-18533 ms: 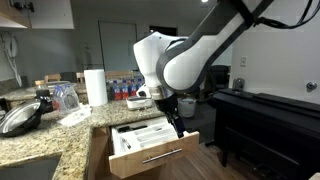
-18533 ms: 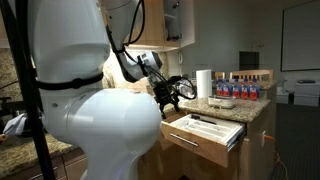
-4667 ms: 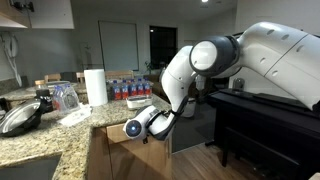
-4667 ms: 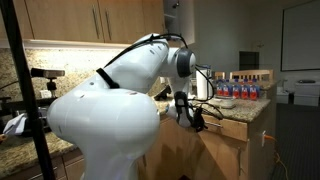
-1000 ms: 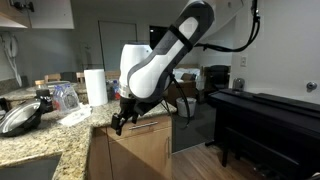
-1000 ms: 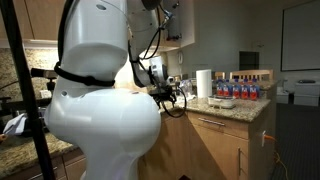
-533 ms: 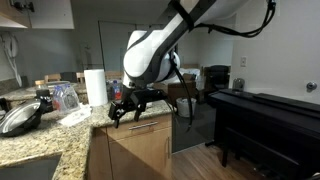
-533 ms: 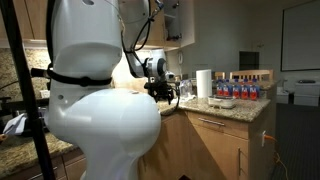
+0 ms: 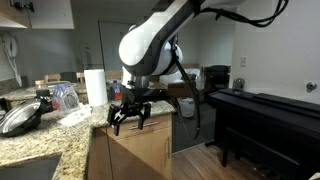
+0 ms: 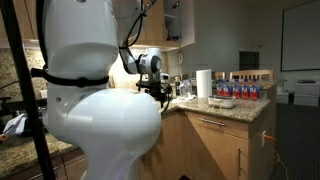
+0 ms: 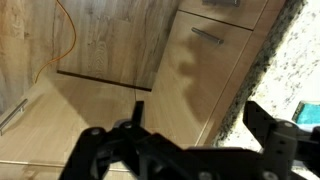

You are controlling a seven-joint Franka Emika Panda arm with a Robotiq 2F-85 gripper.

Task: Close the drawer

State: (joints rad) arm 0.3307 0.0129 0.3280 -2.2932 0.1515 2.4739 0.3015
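The fingers (image 11: pixel 272 130) of the gripper (image 9: pixel 131 120) stand spread apart and empty, lifted just off the front edge of the granite counter (image 9: pixel 60 140). The drawer (image 11: pixel 245 30), open seconds ago, now sits flush under that edge, its bar handle (image 11: pixel 208 37) released. The closing looks done.

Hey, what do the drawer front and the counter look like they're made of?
Drawer: probably wood or wood veneer. It has a flat, light-brown, matte face that matches the cabinets around it.
Counter: likely granite or a similar stone. It is speckled beige and brown with a slight sheen.
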